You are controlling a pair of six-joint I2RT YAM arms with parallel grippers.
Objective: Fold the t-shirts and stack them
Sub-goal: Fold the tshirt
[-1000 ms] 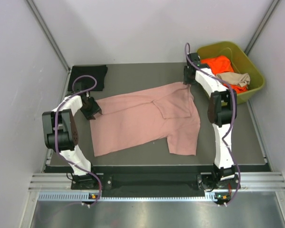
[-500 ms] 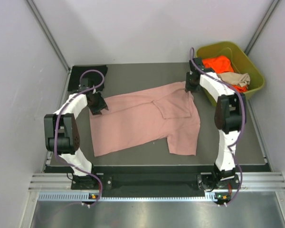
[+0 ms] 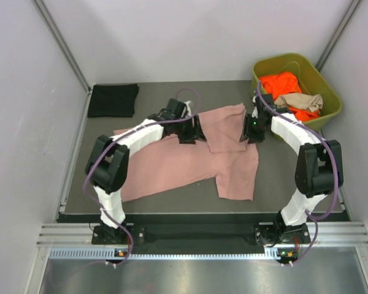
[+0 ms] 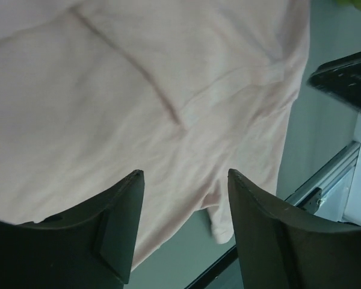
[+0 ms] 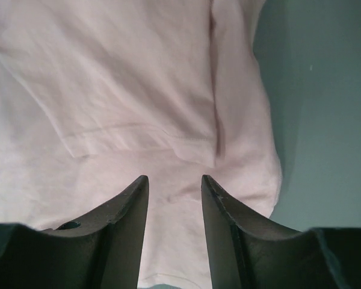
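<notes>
The dusty pink t-shirt (image 3: 172, 162) lies spread on the dark table, one sleeve flap (image 3: 224, 131) folded over its middle. My left gripper (image 3: 193, 131) hovers over the shirt's upper middle. In the left wrist view it (image 4: 183, 174) is open, with pink cloth (image 4: 138, 90) below and nothing between its fingers. My right gripper (image 3: 250, 130) hangs over the shirt's right edge. It (image 5: 174, 179) is open too, above a hem fold (image 5: 138, 129). A folded black t-shirt (image 3: 113, 100) rests at the far left corner. Orange (image 3: 281, 82) and tan (image 3: 302, 101) t-shirts lie in the bin.
The olive-green plastic bin (image 3: 328, 92) stands on the table's far right corner. Pale walls close in the left, back and right sides. The table's near edge (image 3: 196, 214) runs just in front of the shirt. Part of the right arm (image 4: 349, 78) shows in the left wrist view.
My left arm has swung from the shirt's left edge to over its middle. My right gripper has come forward from the shirt's far right corner to its right edge.
</notes>
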